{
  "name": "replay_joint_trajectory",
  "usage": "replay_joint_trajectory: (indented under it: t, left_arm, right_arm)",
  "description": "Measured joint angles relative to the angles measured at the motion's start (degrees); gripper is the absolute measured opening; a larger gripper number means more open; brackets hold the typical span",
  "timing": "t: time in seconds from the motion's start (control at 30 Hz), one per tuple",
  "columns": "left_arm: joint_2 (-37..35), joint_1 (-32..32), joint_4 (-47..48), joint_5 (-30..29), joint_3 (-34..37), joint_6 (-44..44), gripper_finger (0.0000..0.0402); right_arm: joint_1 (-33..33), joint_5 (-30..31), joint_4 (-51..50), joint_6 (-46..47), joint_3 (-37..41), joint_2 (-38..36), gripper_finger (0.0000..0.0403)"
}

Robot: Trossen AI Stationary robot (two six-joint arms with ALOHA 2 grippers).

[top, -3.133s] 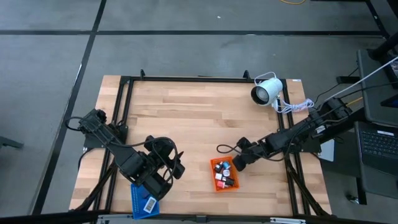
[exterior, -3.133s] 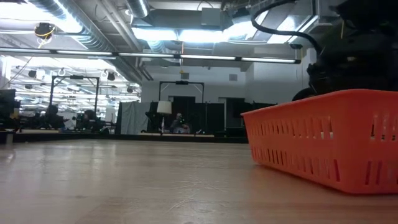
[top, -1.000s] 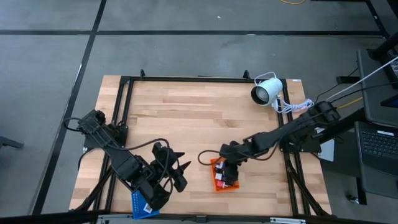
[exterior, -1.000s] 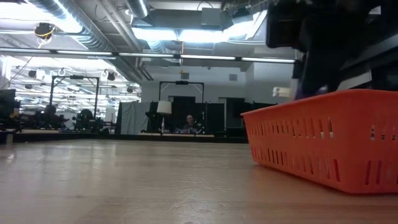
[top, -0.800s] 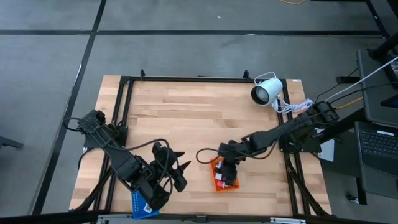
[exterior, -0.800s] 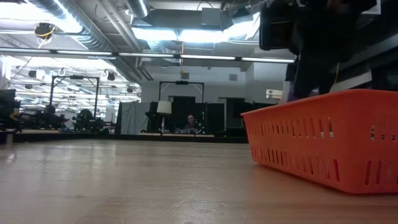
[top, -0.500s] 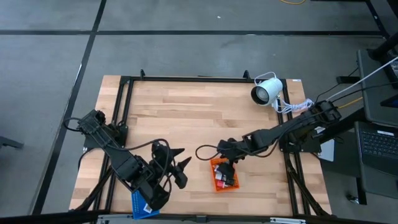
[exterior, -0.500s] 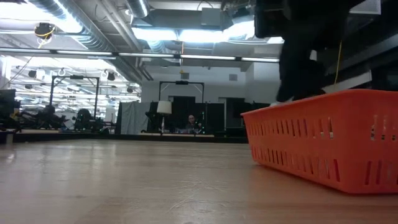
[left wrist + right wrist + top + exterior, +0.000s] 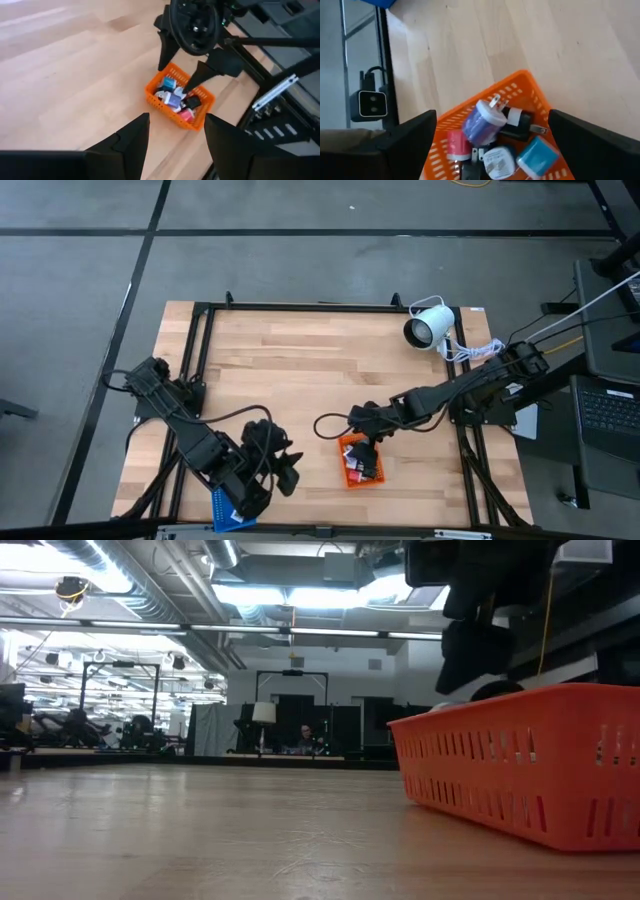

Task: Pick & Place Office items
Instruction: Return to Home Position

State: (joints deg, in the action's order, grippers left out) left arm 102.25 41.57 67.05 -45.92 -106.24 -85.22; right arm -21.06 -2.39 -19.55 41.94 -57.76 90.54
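Office items [image 9: 176, 99] all lay in a heap inside the orange bin [image 9: 500, 760]. The bin sat on the table [image 9: 300, 370], a bit to the right arm's side of the middle. I could see a purple plug [image 9: 482, 120] on top. There was also a red one [image 9: 456, 145], a light-blue one [image 9: 535, 156], a white one [image 9: 497, 161] and a black one [image 9: 520, 125]. No small pieces showed on the bare table.

The right gripper [image 9: 368, 438] hung just above one end of the bin, with the heap right under it. Its two fingers stood wide apart and held nothing.

The left gripper [image 9: 288, 470] was off to the left of the bin and not touching it, close to the blue tray [image 9: 228, 512]. Its fingers were spread too, and empty, and it pointed toward the bin.

The right arm was the nearer one by far. I think the sorting was done. The right gripper only needed to go straight up and then back. It would have to stay clear of the bin's rim, or it could tip the bin.
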Motion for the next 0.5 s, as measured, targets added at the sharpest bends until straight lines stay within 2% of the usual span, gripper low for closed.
replay_joint_trajectory:
  t: [0.1, 0.13, 0.17, 0.3, 0.4, 0.5]
  left_arm:
    - [0.7, -0.4, -1.7, 0.0, 0.1, -2.7, 0.0187]
    - [1.0, -0.4, -4.2, -1.0, 0.1, -0.6, 0.0188]
    - [1.1, -0.4, -7.6, -3.1, 0.1, 3.8, 0.0189]
    - [0.3, 0.3, -26.3, -7.9, 0.1, 32.4, 0.0188]
    - [-3.1, -1.2, -38.7, -3.3, 0.1, 48.3, 0.0187]
    - [-6.7, -3.0, -50.0, 4.9, 0.0, 62.5, 0.0189]
  right_arm:
    - [1.2, -3.6, 2.2, 1.0, -0.7, -0.3, 0.0388]
    - [1.8, -6.0, 4.5, 0.3, -1.5, -0.3, 0.0388]
    - [2.3, -8.7, 7.7, -1.3, -2.5, -0.7, 0.0388]
    - [2.6, -17.0, 25.5, -11.5, -6.6, -5.5, 0.0388]
    - [2.6, -18.3, 31.0, -20.5, -10.2, -11.7, 0.0388]
    - [3.0, -17.1, 28.3, -29.0, -13.4, -19.2, 0.0388]
